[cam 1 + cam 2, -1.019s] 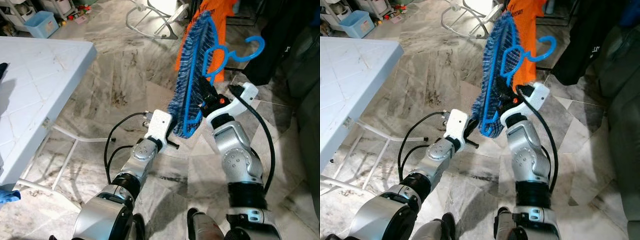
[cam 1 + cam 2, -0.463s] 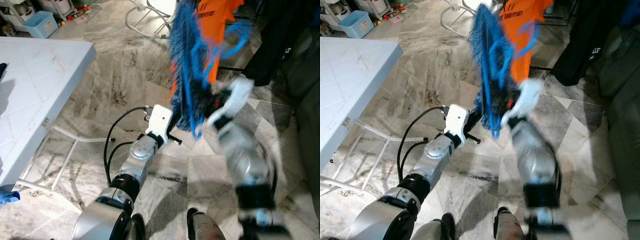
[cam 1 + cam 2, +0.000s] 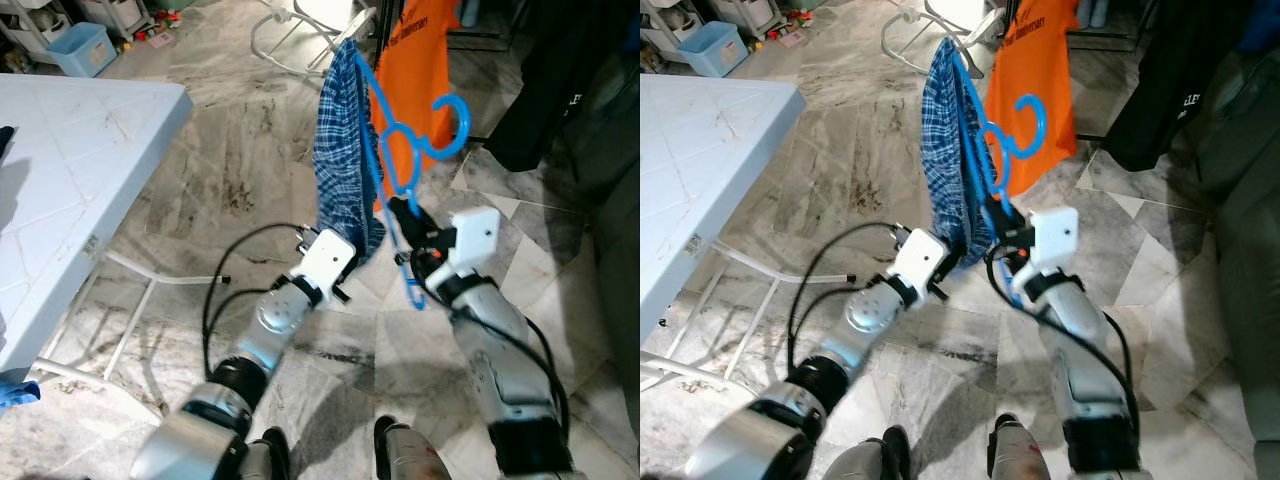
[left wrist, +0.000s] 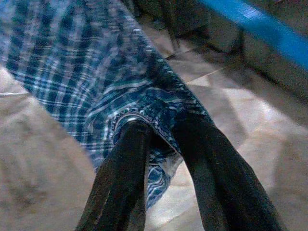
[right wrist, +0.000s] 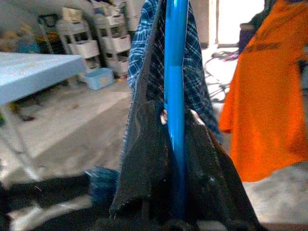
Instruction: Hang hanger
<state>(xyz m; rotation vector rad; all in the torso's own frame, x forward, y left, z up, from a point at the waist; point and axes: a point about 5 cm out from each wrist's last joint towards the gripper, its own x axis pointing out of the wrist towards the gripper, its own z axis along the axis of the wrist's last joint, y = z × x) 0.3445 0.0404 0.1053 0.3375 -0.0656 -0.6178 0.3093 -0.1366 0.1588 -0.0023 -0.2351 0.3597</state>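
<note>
The right gripper (image 3: 408, 222) is clenched on the blue hanger (image 3: 392, 170). In the right wrist view its two black fingers (image 5: 144, 159) squeeze the blue bar from both sides. The hanger stands up above this gripper, with its hook (image 3: 450, 125) at the top, curving out toward the dark clothes (image 3: 560, 80).

A blue checked shirt (image 3: 340, 150) hangs on the hanger. The left gripper (image 3: 345, 280) is just below it, holding the bottom edge of the shirt. In the left wrist view the cloth (image 4: 96, 86) sits bunched between the two fingers (image 4: 120, 183). I think they pinch it, but that view is blurry.

An orange shirt (image 3: 420, 60) hangs just past the hanger, so the rail is probably up there. The rail itself is hard to see.

To do this step well, the right gripper should keep a tight hold so the hanger does not tip. It should lift the hook higher than the rail, then bring it down over the rail gently. The left gripper should let the shirt go loose, so it does not pull the shirt off. The hook should go beside the orange shirt, not into it.
</note>
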